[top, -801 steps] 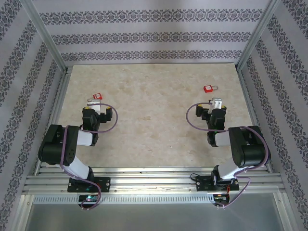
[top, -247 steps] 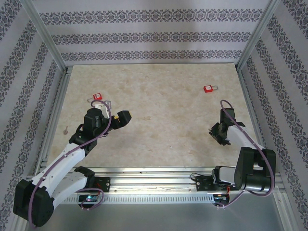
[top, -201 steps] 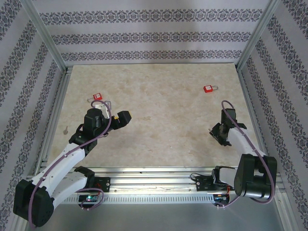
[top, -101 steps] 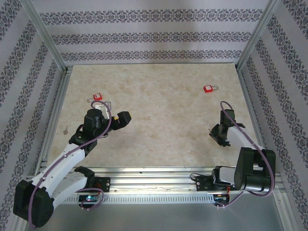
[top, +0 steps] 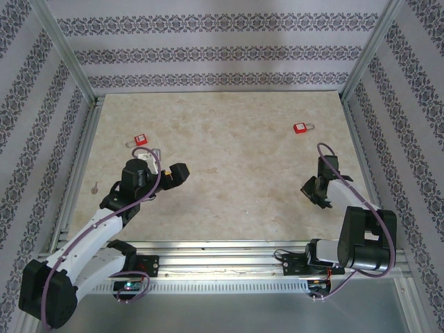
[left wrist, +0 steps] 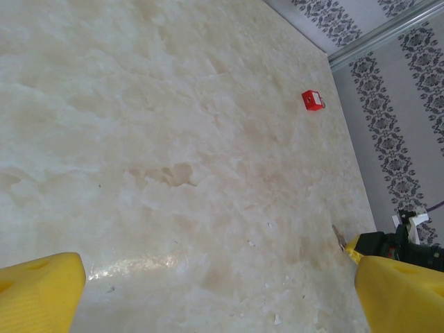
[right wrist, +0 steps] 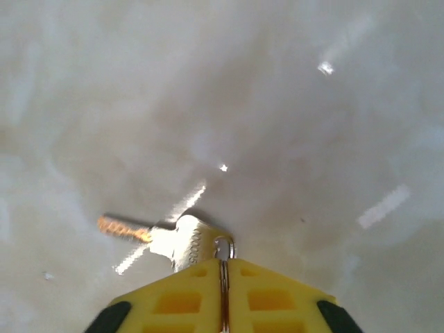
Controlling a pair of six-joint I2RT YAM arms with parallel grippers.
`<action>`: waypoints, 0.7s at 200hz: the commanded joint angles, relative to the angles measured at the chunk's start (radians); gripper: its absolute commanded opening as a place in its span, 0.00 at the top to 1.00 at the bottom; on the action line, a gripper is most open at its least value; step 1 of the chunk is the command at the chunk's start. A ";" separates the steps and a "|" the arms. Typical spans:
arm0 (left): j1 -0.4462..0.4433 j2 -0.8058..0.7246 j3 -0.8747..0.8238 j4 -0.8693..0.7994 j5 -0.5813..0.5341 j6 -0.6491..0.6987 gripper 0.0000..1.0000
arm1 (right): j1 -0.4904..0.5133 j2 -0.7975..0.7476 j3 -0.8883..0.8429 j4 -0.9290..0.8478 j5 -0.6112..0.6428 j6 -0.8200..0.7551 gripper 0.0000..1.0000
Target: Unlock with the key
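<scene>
Two keys [right wrist: 182, 239] on a ring [right wrist: 223, 244] lie flat on the worktop [right wrist: 312, 104], right side; right gripper [right wrist: 223, 267] clamped on the ring. Light, stiff, slick metal, will likely swing; pinch the bow instead. Left gripper [left wrist: 215, 291] spread wide.

Just ahead of the closed right gripper [right wrist: 223, 267], the keys [right wrist: 177, 239] are blurred, and their ring [right wrist: 223, 245] is seemingly pinched and largely hidden between its fingers, which are cut off by the lower edge.
</scene>
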 commanded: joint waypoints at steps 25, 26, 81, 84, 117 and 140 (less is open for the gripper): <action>-0.066 0.048 -0.006 0.131 0.028 -0.050 0.00 | -0.006 -0.098 0.047 -0.081 -0.035 -0.037 1.00; -0.068 0.049 -0.005 0.135 0.028 -0.052 0.00 | -0.006 -0.101 0.048 -0.083 -0.038 -0.038 1.00; -0.165 0.186 0.042 0.461 0.123 -0.357 0.00 | 0.174 -0.268 0.269 -0.212 -0.115 -0.122 1.00; -0.170 0.194 0.044 0.480 0.126 -0.384 0.00 | 0.192 -0.271 0.283 -0.216 -0.113 -0.124 1.00; -0.207 0.284 0.052 0.663 0.133 -0.714 0.01 | 0.395 -0.285 0.413 -0.194 -0.071 -0.107 1.00; -0.243 0.355 0.052 0.796 0.115 -0.906 0.01 | 0.532 -0.258 0.452 -0.113 -0.072 -0.104 1.00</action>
